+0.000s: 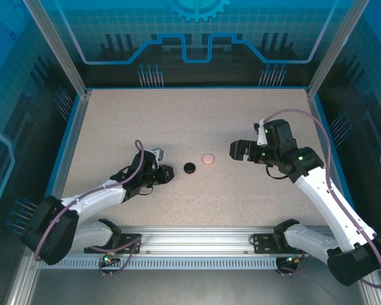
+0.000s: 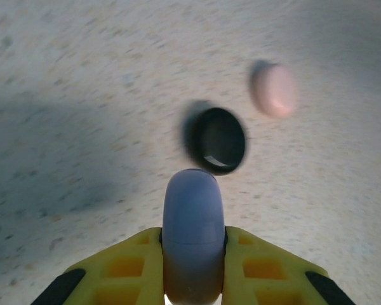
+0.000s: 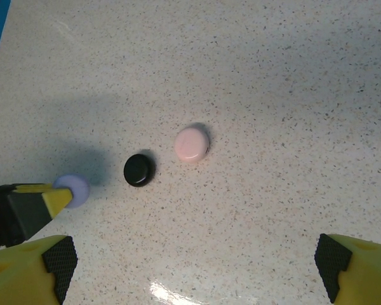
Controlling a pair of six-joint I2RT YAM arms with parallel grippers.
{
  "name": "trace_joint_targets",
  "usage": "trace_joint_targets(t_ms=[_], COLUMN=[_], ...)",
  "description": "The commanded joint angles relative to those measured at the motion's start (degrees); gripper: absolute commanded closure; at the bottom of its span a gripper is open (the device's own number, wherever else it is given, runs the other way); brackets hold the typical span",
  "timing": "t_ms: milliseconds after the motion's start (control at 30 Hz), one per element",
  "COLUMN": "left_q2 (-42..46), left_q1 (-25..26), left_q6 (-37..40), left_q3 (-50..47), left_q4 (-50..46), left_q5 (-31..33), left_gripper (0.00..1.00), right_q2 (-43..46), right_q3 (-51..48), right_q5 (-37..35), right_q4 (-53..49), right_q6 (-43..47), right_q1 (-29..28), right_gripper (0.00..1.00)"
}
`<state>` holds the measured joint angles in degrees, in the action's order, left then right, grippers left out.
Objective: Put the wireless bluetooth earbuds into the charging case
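Firmly, the left tool [image 2: 193,254] pinches the lavender case [image 2: 192,210] (black case [image 2: 217,140] just ahead), right tool [image 3: 195,257] gaping wide.

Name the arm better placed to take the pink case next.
Probably right. The right claw stands open and empty close to the pink case. The left claw is shut on the lavender case, and the black case lies between it and the pink one.

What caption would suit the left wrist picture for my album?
Left pincer clamps a lavender case; black case and pink case lie beyond.
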<state>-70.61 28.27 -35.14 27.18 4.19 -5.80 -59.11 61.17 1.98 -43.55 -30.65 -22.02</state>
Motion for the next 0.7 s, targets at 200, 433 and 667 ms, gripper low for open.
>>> trace_joint_targets(t_ms=[200, 433, 667], left_q2=[-8.11, -11.75, -12.17], left_q1=[-2.56, -2.78, -2.86], left_q6=[-4.47, -5.56, -5.09], left_q3=[-0.69, -1.02, -1.08], left_q4=[5.14, 6.42, 4.72], left_q5=[-3.62, -4.32, -2.46], left_gripper=[1.0, 1.0, 0.77], right_q2=[1.08, 0.69, 0.19], right_q3=[-1.15, -1.31, -0.8], right_q5=[0.21, 0.38, 0.22], right_q4=[-1.18, -1.21, -1.56], right_q6=[0.72, 1.29, 1.96], right_q1=[1.63, 2.15, 2.33], right_gripper=[0.0, 0.0, 0.0])
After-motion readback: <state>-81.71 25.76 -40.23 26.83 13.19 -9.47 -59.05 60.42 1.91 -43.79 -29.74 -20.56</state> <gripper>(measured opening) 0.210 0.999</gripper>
